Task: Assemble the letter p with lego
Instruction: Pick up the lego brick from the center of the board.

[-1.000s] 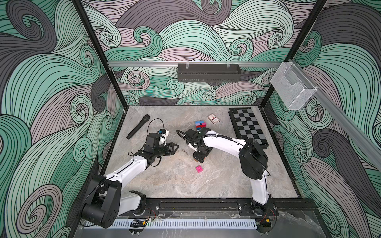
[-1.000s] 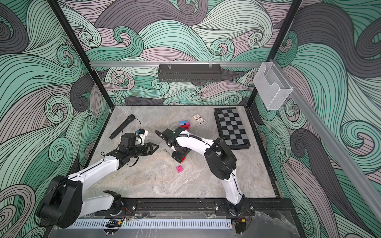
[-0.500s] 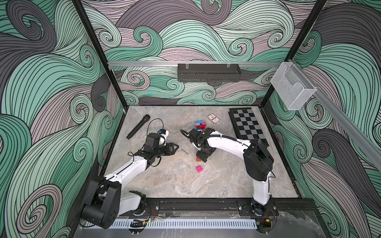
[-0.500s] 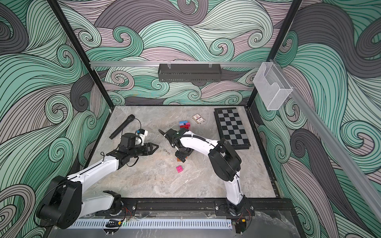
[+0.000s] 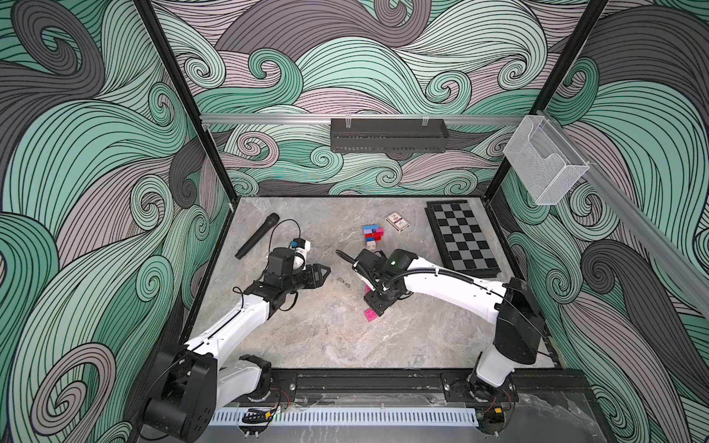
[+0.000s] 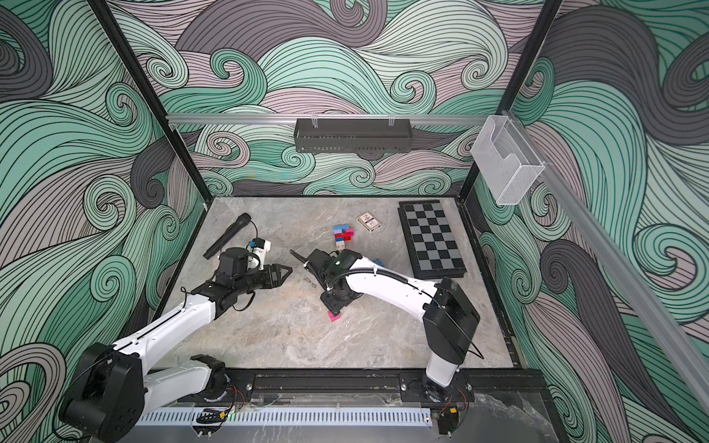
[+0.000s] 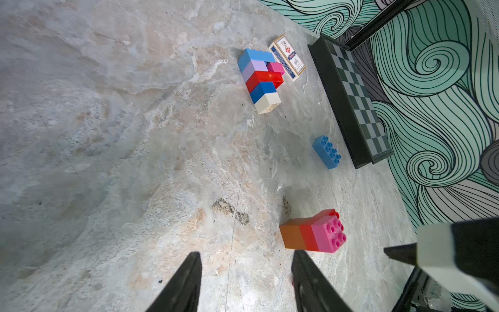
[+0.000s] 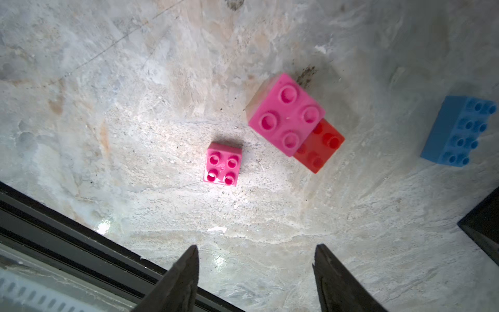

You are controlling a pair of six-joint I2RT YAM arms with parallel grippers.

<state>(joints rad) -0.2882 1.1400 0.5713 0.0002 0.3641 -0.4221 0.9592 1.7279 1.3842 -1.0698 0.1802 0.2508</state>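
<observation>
Glossy plastic bricks [image 8: 223,164] — stone-look table [image 8: 129,108]

Left tool [image 7: 246,254] and right tool [image 8: 256,247] agape

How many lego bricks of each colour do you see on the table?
Blue bricks: 3
Pink bricks: 3
Red bricks: 2
Lilac brick: 1
White brick: 1
Orange brick: 1
Total: 11 bricks in view

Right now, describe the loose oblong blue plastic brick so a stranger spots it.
Find the black-and-grey chessboard on the robot's right. Off its inner edge, near the robot-side corner, lies the oblong blue studded brick. It is the only blue brick joined to no other.
</observation>
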